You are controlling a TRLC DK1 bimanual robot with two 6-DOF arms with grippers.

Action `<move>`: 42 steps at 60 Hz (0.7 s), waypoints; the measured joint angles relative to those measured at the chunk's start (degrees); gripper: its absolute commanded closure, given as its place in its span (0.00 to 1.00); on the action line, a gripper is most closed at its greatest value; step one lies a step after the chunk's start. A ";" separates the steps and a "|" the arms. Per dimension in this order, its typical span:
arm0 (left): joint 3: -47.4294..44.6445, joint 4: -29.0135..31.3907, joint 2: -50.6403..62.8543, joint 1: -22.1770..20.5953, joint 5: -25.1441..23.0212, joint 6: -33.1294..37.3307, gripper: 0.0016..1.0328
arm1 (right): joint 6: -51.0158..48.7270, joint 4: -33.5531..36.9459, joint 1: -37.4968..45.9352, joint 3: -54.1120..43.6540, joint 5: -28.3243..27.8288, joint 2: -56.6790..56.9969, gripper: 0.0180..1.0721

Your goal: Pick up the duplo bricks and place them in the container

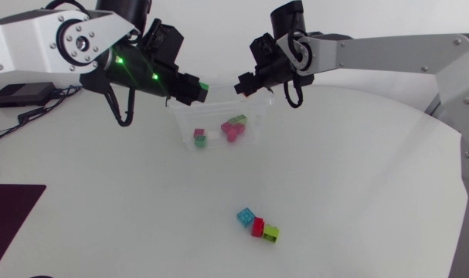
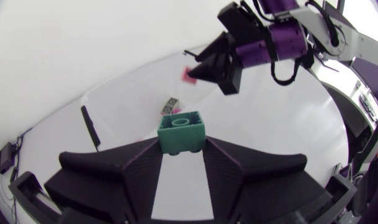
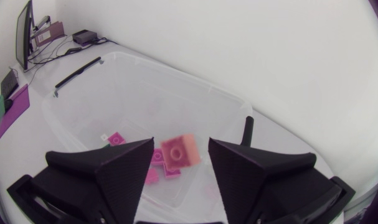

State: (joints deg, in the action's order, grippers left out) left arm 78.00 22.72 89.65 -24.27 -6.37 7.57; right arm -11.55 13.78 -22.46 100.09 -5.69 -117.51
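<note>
My left gripper (image 1: 195,89) hangs over the left rim of the clear container (image 1: 219,116), shut on a green brick (image 2: 181,132) (image 1: 204,86). Over the right rim, my right gripper (image 1: 240,83) is open. A blurred salmon-pink brick (image 3: 180,151) is in the air between its fingers, touching neither, above the container's inside (image 3: 145,81). Magenta bricks (image 3: 117,138) and green ones (image 1: 199,137) lie in the container. A blue brick (image 1: 246,217), a red brick (image 1: 257,226) and a lime brick (image 1: 271,233) sit together on the near table.
A dark mat (image 1: 6,212) lies at the table's left edge. A black box with cables (image 1: 22,94) sits at the far left behind my left arm.
</note>
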 measured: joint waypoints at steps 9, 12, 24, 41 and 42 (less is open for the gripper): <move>0.02 -8.24 1.81 1.55 0.48 0.02 0.84 | -0.02 1.29 0.00 -0.09 0.00 0.55 0.09; 0.20 -9.75 3.19 1.92 0.55 0.02 0.83 | -0.24 1.36 0.00 -0.83 0.00 1.53 0.09; 2.19 -15.02 10.95 3.52 0.68 0.20 0.81 | -2.08 1.42 -0.63 -13.62 -1.18 15.58 0.09; 8.55 -18.38 18.34 5.22 0.68 0.22 0.35 | -9.09 4.39 -1.62 -41.33 -7.72 39.82 0.09; 8.72 -18.38 18.67 5.33 0.68 0.22 0.25 | -9.57 4.52 -1.62 -42.99 -8.09 40.46 0.09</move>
State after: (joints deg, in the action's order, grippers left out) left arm 86.72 4.34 108.31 -18.94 -5.69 7.79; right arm -21.12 18.31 -24.08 57.10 -13.78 -77.06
